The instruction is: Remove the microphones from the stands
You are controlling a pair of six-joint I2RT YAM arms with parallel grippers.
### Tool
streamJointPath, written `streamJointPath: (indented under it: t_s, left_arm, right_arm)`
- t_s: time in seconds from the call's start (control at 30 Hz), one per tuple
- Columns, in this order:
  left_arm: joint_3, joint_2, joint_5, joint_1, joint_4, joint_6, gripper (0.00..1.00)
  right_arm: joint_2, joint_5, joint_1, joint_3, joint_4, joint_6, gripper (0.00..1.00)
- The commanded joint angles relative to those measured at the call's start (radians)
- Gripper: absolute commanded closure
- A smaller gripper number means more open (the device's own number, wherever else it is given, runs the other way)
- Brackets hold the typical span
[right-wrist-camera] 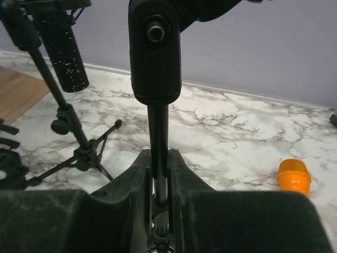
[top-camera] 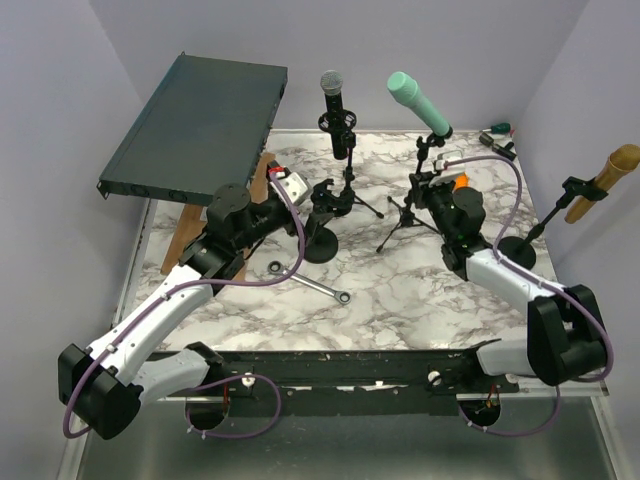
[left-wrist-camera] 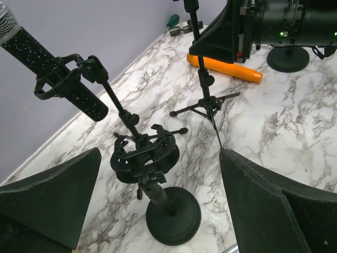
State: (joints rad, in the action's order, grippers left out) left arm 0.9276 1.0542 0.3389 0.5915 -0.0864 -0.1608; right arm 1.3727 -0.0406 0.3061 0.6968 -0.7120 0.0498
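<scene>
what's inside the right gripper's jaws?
The right gripper is shut on the stand pole, thin and black. The pole's lower end is in view below the fingers.

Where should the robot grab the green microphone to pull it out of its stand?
Probably best to grip the green microphone around its upper body, above the clip, coming from the left with the open left gripper. It leans up and left, so that side is free. The right gripper clamps its pole.
</scene>
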Motion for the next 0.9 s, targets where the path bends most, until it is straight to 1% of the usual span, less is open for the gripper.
streamJointPath:
  t_s: [0.0, 0.17, 0.3, 0.4, 0.5, 0.57, 0.63, 0.7, 0.73, 0.77, 0.87]
  left_arm:
    - [0.049, 0.011, 0.090, 0.009, -0.037, 0.042, 0.02]
    - [0.155, 0.082, 0.104, 0.050, -0.040, 0.088, 0.02]
    - [0.270, 0.163, 0.124, 0.092, -0.008, 0.128, 0.02]
    - [0.353, 0.214, 0.142, 0.119, 0.019, 0.151, 0.02]
    - [0.399, 0.248, 0.140, 0.126, 0.040, 0.176, 0.02]
    - [0.407, 0.253, 0.139, 0.128, 0.047, 0.177, 0.02]
    - [0.400, 0.251, 0.135, 0.128, 0.050, 0.165, 0.01]
    - [0.387, 0.246, 0.129, 0.128, 0.050, 0.130, 0.01]
    - [0.378, 0.241, 0.123, 0.129, 0.049, 0.121, 0.01]
    - [0.367, 0.237, 0.116, 0.128, 0.048, 0.109, 0.01]
    - [0.321, 0.217, 0.105, 0.127, 0.033, 0.083, 0.02]
  right_arm:
    - [-0.124, 0.090, -0.004, -0.055, 0.027, -0.106, 0.99]
    - [-0.203, 0.237, -0.003, -0.121, 0.087, -0.164, 0.99]
    - [-0.230, 0.351, -0.004, -0.173, 0.088, -0.125, 0.99]
    - [-0.261, 0.389, -0.004, -0.210, 0.089, -0.105, 0.99]
    - [-0.265, 0.411, -0.004, -0.201, 0.125, -0.084, 0.98]
    - [-0.276, 0.419, -0.005, -0.199, 0.156, -0.071, 0.91]
    - [-0.286, 0.429, -0.004, -0.188, 0.192, -0.060, 0.76]
    - [-0.297, 0.430, -0.005, -0.170, 0.233, -0.060, 0.59]
    - [-0.304, 0.429, -0.004, -0.159, 0.259, -0.059, 0.52]
    - [-0.313, 0.429, -0.004, -0.148, 0.278, -0.031, 0.42]
    - [-0.343, 0.417, -0.004, -0.114, 0.356, -0.013, 0.30]
